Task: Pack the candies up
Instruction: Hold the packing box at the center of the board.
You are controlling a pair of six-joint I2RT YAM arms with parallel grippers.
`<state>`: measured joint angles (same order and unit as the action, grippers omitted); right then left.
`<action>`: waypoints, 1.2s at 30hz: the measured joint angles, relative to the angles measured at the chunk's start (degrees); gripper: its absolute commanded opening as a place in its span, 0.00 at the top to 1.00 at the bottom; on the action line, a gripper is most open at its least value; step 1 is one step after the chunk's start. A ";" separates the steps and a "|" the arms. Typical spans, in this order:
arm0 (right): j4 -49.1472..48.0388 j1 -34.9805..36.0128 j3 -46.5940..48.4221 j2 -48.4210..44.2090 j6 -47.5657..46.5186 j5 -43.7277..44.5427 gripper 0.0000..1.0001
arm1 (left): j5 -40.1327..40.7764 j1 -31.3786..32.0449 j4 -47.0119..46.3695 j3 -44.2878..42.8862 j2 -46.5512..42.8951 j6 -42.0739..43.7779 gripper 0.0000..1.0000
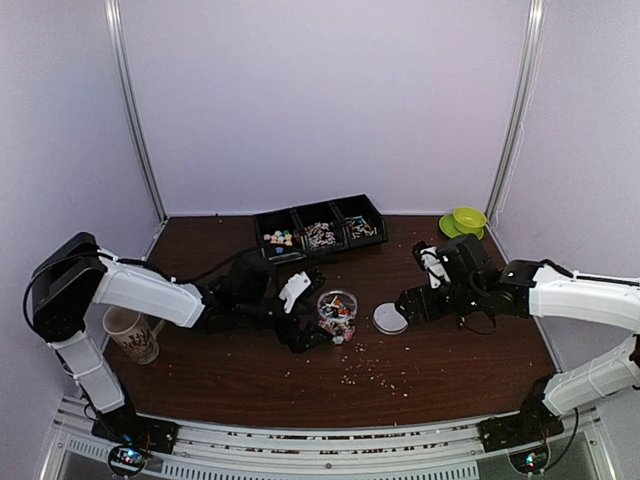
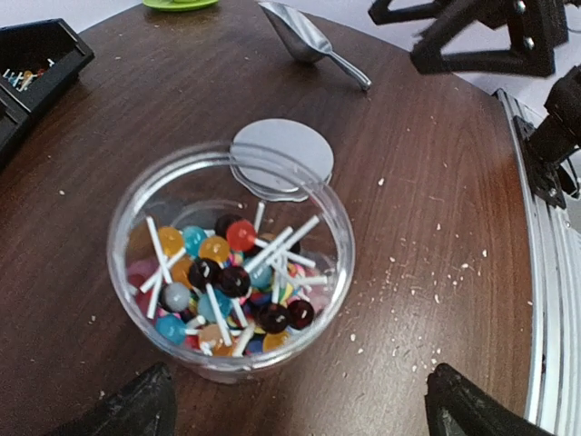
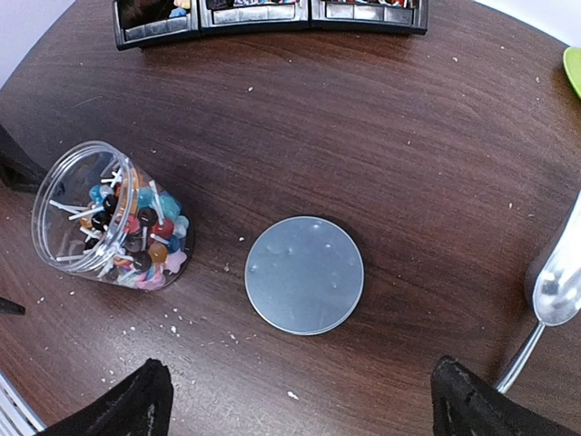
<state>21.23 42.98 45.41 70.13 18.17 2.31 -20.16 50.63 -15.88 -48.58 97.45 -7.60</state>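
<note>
Near the middle of the surface stands a clear jar (image 2: 113,241), upright, with its mouth open. The candies (image 2: 231,272) are inside it: round balls in many colors on thin white sticks, piled at the bottom. More sweets sit in a black tray (image 1: 315,207) by the far edge.

The left tool (image 2: 301,411) is wide open and holds nothing. The jar is right in front of it, and one finger is out to each side of the jar. I cannot tell if they touch it.

The right tool (image 3: 304,409) is wide open too, and empty. A round gray lid (image 3: 304,274) lies flat on the surface just ahead of it, in line with the gap between its fingers. The lid is near the jar, on the jar's right side, with a small gap of bare wood between them.

I think the lid goes on next. The right arm is the closer one to it. The lid is round, so it has no long side to line up with. It would have to go left, toward the jar, while the left tool keeps the jar steady.

A metal scoop (image 2: 304,36) lies farther right, and little crumbs (image 2: 427,272) dot the wood.
</note>
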 measured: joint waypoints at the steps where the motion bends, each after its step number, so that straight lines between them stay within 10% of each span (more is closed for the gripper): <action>1: 0.00 -0.35 0.00 0.00 0.00 -0.15 0.00 | -1.16 -0.17 -3.61 1.88 1.05 0.28 0.02; 15: 0.31 -1.66 0.00 -1.14 0.11 -1.84 0.00 | -4.83 -0.46 -27.56 8.09 10.08 4.09 0.02; 36: 1.31 -2.64 0.15 0.90 -0.44 -2.60 0.00 | -7.98 -3.04 -38.58 1.29 23.56 4.31 0.02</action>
<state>22.55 40.34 45.56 71.02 17.74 -0.30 -28.14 47.59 -54.46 -47.29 121.01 -3.29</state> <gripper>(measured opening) 0.995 0.979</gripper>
